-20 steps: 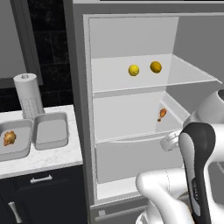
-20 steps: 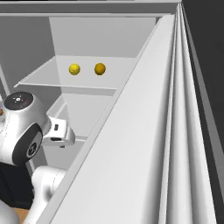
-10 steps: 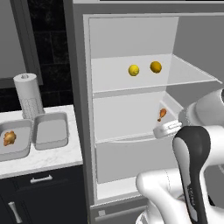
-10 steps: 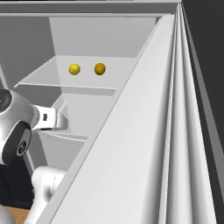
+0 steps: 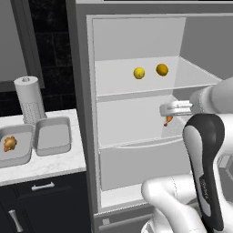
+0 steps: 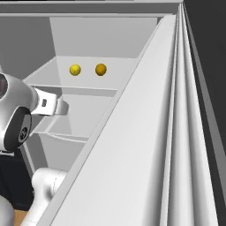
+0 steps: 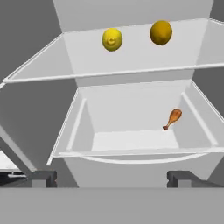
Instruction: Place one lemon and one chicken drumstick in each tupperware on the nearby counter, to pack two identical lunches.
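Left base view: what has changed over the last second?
The gripper has risen and reached forward into the open fridge, jaws open and empty, towards the chicken drumstick on the middle shelf. Both lemons, the two tupperware and the drumstick already packed stayed put.

The pincer (image 7: 112, 178) stood wide open, its two dark fingertips (image 7: 44, 178) well apart at the bottom of the view, with nothing between them. Ahead lay the open fridge. On the upper shelf (image 7: 83, 65) sat two round fruits side by side: a bright yellow lemon (image 7: 112, 39) on the left and a deeper, orange-yellow one (image 7: 161, 32) on the right. Below, in the white drawer (image 7: 81, 127), a chicken drumstick (image 7: 173, 118) lay towards the right wall, bone end pointing down-left.
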Robot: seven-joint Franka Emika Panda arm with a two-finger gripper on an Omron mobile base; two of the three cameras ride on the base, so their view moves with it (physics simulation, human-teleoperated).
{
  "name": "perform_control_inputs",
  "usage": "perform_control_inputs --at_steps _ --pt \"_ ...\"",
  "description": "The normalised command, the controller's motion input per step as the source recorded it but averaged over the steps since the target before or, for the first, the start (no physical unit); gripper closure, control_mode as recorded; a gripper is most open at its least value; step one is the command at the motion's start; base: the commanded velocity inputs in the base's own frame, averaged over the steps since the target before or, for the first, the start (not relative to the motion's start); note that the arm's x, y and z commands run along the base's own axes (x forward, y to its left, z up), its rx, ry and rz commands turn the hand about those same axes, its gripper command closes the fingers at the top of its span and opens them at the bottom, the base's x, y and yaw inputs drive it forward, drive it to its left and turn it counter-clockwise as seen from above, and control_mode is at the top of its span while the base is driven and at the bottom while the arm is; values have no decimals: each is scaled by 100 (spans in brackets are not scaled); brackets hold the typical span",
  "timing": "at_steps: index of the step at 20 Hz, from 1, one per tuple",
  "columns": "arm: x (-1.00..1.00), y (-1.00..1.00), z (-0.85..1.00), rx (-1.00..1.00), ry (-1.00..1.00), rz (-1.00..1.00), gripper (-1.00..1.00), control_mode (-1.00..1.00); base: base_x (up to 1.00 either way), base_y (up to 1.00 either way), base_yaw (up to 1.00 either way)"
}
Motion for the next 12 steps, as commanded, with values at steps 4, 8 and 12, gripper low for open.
perform_control_inputs --at_steps 4,8,12 --pt "60 0 32 11 0 -17 -100 -100 0 0 0" --pt "69 6 5 1 1 -4 -100 -100 0 0 0" --pt "64 1 0 0 0 0 -100 -100 0 0 0"
